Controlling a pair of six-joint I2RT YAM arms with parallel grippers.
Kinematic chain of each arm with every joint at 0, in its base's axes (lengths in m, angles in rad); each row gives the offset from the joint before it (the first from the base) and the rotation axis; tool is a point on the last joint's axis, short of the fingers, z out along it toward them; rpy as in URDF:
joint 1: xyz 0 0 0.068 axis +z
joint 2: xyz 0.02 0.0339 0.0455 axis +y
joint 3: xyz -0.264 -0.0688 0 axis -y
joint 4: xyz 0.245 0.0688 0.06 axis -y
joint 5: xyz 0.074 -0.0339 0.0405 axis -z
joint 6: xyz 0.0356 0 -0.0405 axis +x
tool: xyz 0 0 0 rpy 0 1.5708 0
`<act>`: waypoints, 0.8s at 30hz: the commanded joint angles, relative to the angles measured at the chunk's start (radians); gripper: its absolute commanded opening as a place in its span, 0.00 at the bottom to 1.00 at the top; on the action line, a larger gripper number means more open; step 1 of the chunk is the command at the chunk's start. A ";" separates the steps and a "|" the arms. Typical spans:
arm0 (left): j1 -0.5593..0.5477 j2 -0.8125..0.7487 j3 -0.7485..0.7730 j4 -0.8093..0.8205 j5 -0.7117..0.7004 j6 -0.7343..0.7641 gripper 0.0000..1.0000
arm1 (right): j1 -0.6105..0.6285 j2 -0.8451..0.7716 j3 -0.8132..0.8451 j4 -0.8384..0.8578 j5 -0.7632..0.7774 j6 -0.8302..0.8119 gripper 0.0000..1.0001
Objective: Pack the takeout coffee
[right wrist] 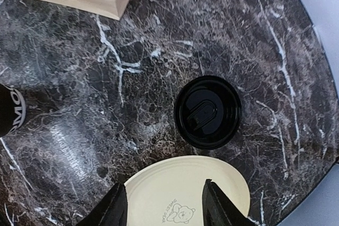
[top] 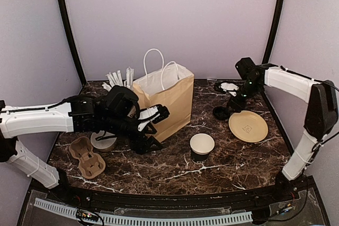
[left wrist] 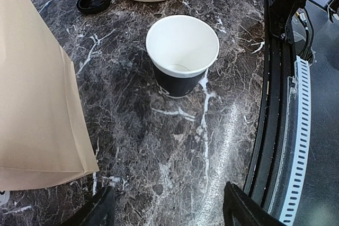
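Dark marble table (top: 175, 175) carries all items.

1. Takeout cup (top: 202, 146): black outside, white inside, upright, uncovered. It stands at 5 o'clock from the brown paper bag (top: 167, 101), apart from it. In the left wrist view the cup (left wrist: 183, 56) sits near centre with nothing visible inside.
2. Black lid (top: 221, 113): flat on the table at 1 o'clock from the cup, well apart from it. In the right wrist view the lid (right wrist: 207, 111) lies just beside the tan plate (right wrist: 185, 191), at the plate's 12 o'clock.
3. Left gripper (top: 158, 129): at 7 o'clock from the bag, close to its front face. Fingers are spread wide with nothing between them; the wrist view shows both tips (left wrist: 100, 207) well above bare marble, pointing toward the cup.
4. Right gripper (top: 233, 101): above the table just beside the lid, at its 1 o'clock. Fingers (right wrist: 114, 205) are parted and empty.
5. Brown cup carrier (top: 87, 156): at 8 o'clock from the bag.
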State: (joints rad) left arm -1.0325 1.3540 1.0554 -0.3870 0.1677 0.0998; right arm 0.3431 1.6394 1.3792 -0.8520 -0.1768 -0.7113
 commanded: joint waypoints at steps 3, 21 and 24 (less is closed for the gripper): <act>-0.006 0.016 0.047 -0.024 0.003 -0.002 0.73 | -0.009 0.189 0.121 0.060 0.005 0.122 0.48; -0.006 0.056 0.049 -0.011 -0.002 -0.008 0.78 | 0.039 0.407 0.219 0.044 0.099 0.145 0.32; -0.006 0.059 0.049 -0.011 -0.003 -0.002 0.76 | 0.042 0.414 0.214 0.038 0.092 0.142 0.30</act>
State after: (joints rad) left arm -1.0325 1.4136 1.0817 -0.3927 0.1638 0.0898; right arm 0.3748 2.0277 1.5780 -0.7914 -0.0937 -0.5671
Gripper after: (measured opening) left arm 0.770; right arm 0.307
